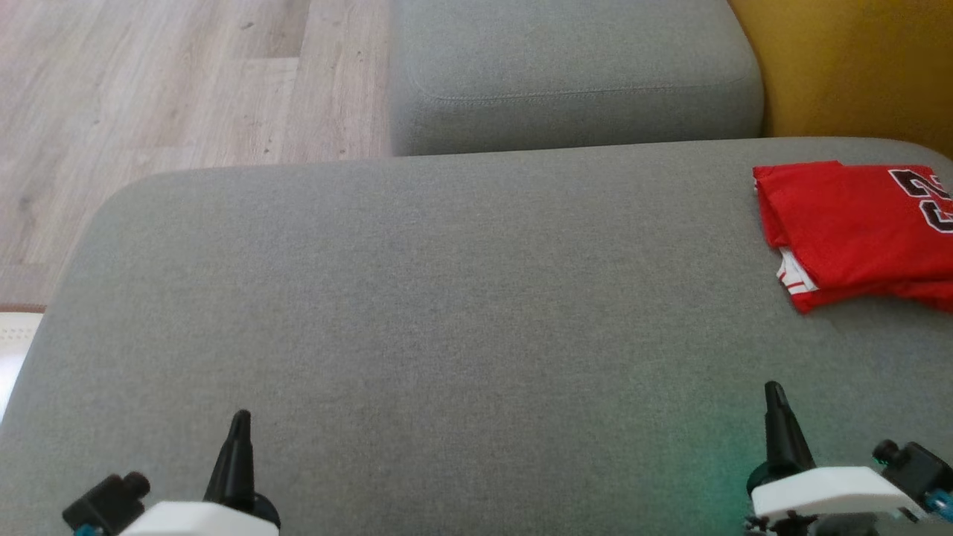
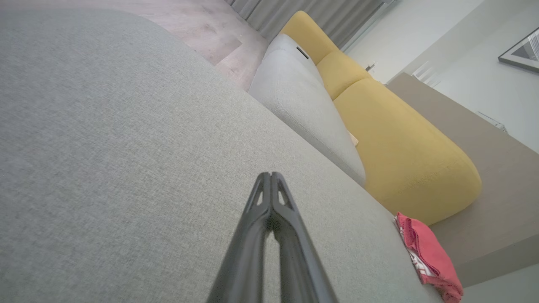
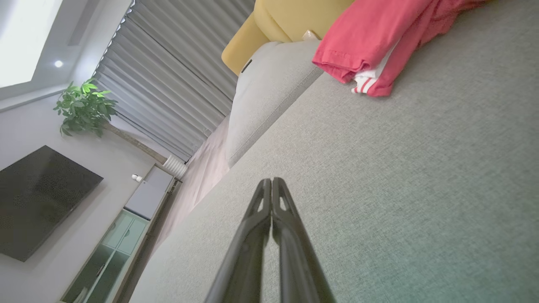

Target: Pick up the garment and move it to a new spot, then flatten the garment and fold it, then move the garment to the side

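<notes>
We see the folded red fabric jersey (image 1: 856, 223), trimmed in white with dark numerals, lying at the right edge of the head view on the broad grey woven sofa cushion (image 1: 417, 313), a little above mid-height and partly cut off by the frame. Our left fingers (image 1: 235, 461) rise at the lower left and our right fingers (image 1: 782, 432) at the lower right. Each pair is pressed together tip to tip and holds nothing, well apart from the jersey. In the left wrist view the jersey sits at the lower right; in the right wrist view it lies at the upper right, with white striped trim peeking from the fold. Toward the top of the head view sit a second grey cushion (image 1: 566, 67), a mustard-yellow backrest (image 1: 856, 67) and pale wooden floor (image 1: 149, 89).
</notes>
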Available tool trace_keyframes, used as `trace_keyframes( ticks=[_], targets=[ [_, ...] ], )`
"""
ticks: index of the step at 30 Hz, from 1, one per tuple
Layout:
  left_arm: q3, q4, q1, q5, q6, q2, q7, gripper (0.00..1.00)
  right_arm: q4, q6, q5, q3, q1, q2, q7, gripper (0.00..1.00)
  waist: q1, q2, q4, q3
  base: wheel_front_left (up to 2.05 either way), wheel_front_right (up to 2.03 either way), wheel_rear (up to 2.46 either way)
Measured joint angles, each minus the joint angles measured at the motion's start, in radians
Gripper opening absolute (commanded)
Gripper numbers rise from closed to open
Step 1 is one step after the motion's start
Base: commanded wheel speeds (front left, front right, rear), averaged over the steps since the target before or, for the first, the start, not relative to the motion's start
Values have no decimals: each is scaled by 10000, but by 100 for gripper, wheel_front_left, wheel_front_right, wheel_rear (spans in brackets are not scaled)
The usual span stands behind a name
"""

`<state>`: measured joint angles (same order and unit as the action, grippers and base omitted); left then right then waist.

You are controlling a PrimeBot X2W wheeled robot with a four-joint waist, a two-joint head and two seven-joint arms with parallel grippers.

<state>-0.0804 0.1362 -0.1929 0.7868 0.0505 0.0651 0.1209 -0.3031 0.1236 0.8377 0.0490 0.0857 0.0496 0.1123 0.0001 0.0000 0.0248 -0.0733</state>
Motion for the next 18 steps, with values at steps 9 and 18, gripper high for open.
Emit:
trace_keyframes(
  ticks=[9, 18],
  targets=[
    [132, 211, 202, 1112, 86, 4, -259, 0, 10, 0, 1009, -230, -157, 2, -290, 0, 0, 0, -33, 100, 0, 0, 0],
    [291, 320, 608, 2217, 178, 10, -504, 0, 36, 0, 2027, -384, -252, 4, -512, 0, 0, 0, -64, 199, 0, 0, 0]
  ],
)
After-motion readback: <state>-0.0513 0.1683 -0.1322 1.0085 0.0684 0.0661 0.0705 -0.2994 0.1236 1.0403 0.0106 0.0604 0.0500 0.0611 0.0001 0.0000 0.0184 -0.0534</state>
